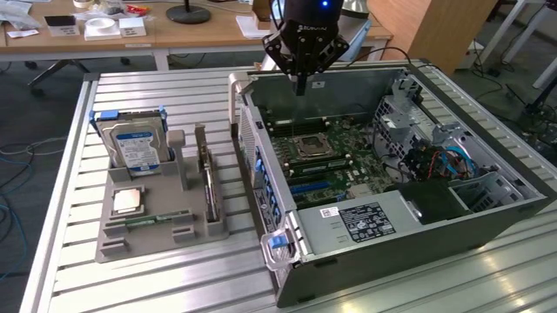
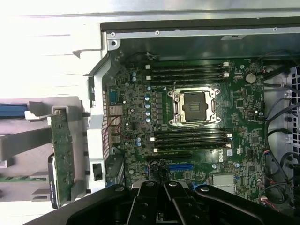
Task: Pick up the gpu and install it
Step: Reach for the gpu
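Observation:
The gpu [image 1: 207, 181] stands on edge in a slot of the grey holder [image 1: 122, 249], on the exterior view's left of the open computer case [image 1: 400, 215]. In the wrist view the gpu [image 2: 61, 147] shows as a thin green card beside the case wall. My gripper [image 1: 301, 88] hangs above the far end of the case, over the motherboard [image 1: 335, 160], well apart from the gpu. Its fingers [image 2: 157, 197] are shut together with nothing between them.
The holder also carries a silver hard drive with a blue label [image 1: 135, 147], a processor chip [image 1: 128, 201] and a slim green memory stick [image 1: 156, 218]. Inside the case lie an empty processor socket [image 2: 194, 107], memory slots [image 2: 187, 72] and cables [image 1: 435, 163]. A wooden desk [image 1: 174, 32] stands behind.

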Tool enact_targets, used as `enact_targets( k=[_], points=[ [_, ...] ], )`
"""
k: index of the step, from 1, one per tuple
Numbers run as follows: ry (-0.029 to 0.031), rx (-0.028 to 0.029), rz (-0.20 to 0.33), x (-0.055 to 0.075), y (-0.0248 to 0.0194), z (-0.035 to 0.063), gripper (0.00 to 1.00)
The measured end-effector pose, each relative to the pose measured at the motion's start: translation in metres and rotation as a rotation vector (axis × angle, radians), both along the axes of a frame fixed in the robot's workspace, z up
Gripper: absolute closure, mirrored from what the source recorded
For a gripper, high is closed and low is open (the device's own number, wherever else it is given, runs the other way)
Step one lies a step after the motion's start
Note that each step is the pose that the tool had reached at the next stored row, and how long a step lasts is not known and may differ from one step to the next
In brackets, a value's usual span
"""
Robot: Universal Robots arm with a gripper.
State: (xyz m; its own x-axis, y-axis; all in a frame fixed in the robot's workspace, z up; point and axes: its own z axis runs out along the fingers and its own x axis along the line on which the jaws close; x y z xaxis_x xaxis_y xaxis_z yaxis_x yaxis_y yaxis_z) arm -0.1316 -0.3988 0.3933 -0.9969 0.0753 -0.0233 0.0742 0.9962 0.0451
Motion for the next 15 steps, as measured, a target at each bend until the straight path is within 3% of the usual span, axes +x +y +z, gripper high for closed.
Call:
enact_targets(
  k=[15],
  points=[
    [0.0, 0.0, 0.0, -0.0074, 0.0, 0.0, 0.89]
  ],
)
